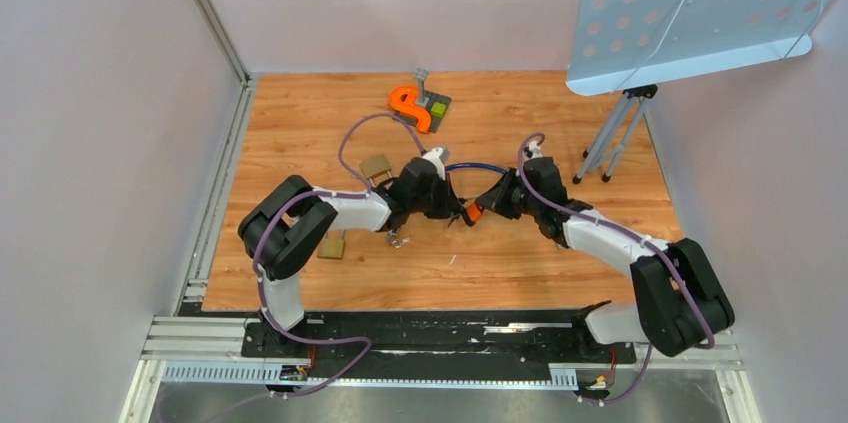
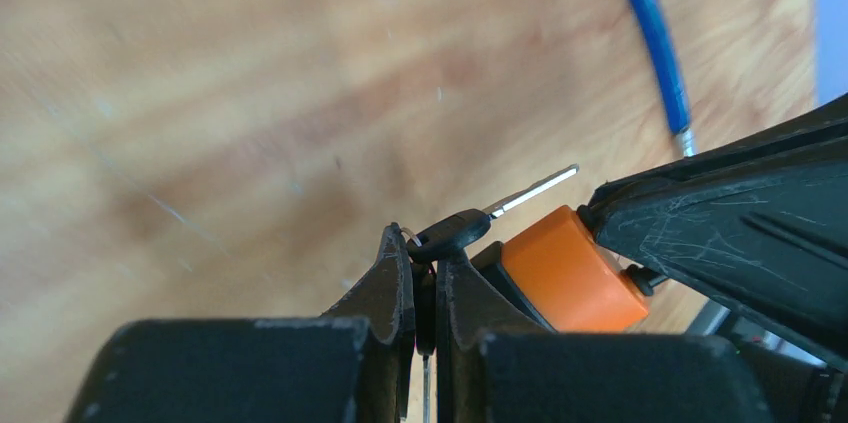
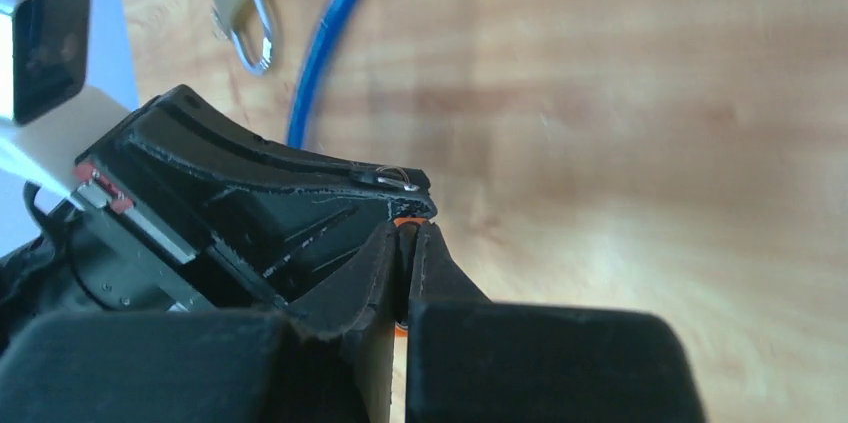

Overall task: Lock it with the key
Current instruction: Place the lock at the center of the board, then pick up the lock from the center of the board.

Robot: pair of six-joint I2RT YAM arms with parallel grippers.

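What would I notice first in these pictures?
In the middle of the wooden table, the left gripper pinches a black-headed key, right beside the right gripper, which clamps an orange lock. A blue cable arcs beyond them, and a bright orange S-shaped piece lies near the far edge.

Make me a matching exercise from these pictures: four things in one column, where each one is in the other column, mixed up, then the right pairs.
1. black-headed silver key
2. orange cylindrical lock
3. brass padlock
4. orange S-shaped plastic piece

A. loose on the wooden table, next to the left arm
B. at the table's far side, beside a grey-and-green block
C. pinched in the left gripper
D. held in the right gripper

Pairs: 1-C, 2-D, 3-A, 4-B.
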